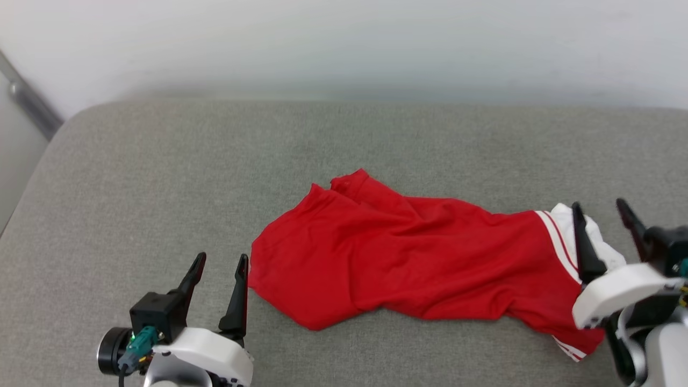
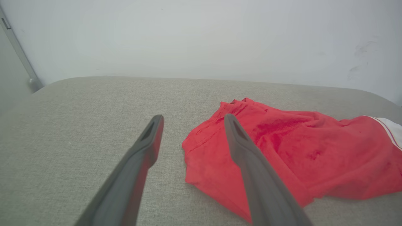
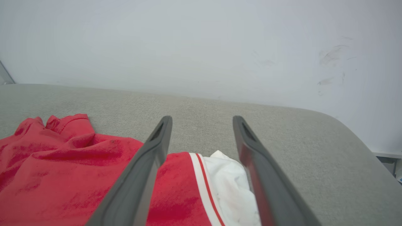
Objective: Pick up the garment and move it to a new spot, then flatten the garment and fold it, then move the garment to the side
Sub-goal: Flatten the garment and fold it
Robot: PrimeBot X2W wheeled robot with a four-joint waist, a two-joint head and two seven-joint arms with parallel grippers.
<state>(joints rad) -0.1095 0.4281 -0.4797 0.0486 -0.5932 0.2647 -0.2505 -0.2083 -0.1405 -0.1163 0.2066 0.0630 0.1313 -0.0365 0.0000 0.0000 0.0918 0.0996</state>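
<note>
1. Left tool sits at the lower left of the head view. Its two dark fingers are spread wide with nothing between them, just beside the left edge of the garment.
2. Right tool, at the lower right, also stands wide and grips nothing. Its fingers straddle the white sleeve; they hang well above it and do not touch it.
3. The garment, red and rumpled, lies in a loose heap across the middle and right of the grey cushion, with red-and-white striped trim at its right end.
4. A pale wall rises behind the cushion.
</note>
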